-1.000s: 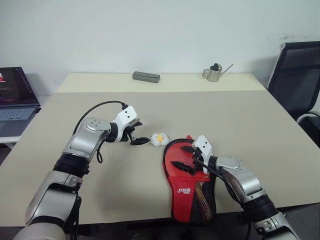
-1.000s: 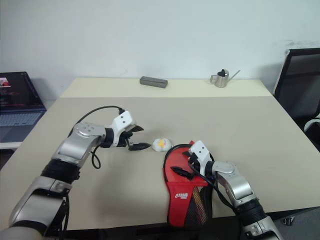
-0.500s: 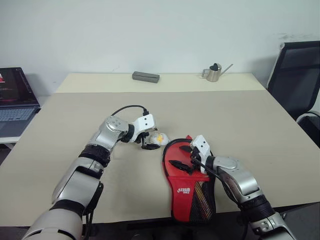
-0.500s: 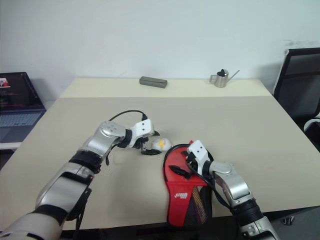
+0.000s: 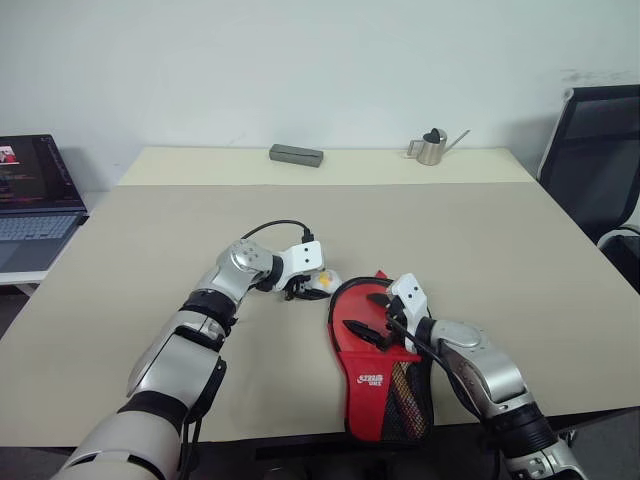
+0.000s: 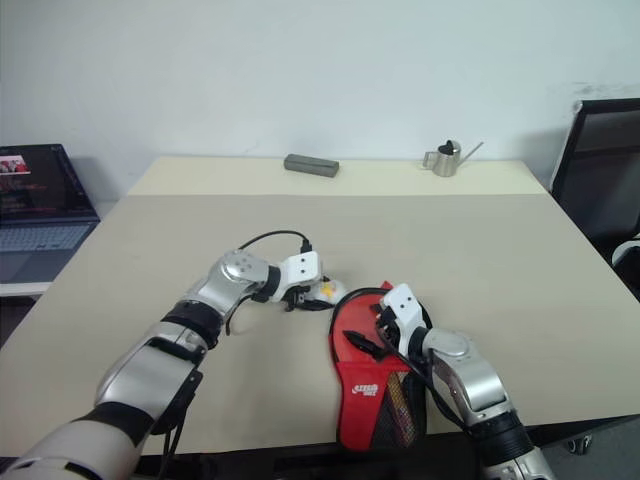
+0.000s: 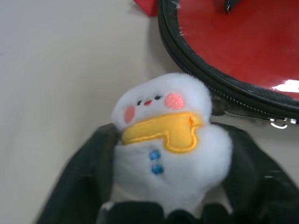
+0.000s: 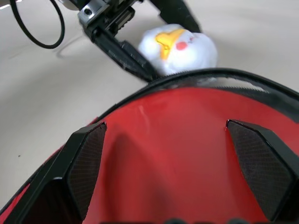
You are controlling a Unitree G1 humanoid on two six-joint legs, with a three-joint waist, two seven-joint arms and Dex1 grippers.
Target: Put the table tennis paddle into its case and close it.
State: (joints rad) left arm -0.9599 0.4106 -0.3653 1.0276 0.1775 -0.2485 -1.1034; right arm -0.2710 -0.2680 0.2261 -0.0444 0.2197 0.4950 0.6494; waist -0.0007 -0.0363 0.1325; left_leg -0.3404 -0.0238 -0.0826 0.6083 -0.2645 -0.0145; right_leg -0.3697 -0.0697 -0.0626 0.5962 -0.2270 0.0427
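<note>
Swung in since a second ago, the left tool (image 7: 161, 205) is pinching the white charm (image 7: 166, 140) to draw the zip, while the spread right tool (image 8: 175, 163) steadies the case (image 5: 375, 345) near the desk's (image 5: 150, 260) front edge.

- The beige worktop (image 5: 480, 240) carries everything.
- The red-and-black case (image 5: 378, 365) lies at the near edge, its white charm (image 5: 322, 281) just beside it.
- A grey box (image 5: 296, 154) and a small metal watering can (image 5: 432, 146) stand at the far side.

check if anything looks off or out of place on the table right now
Nothing looks spilled or damaged. The case hangs partly over the table's near edge. Its white charm sits between the left gripper's fingers.
</note>
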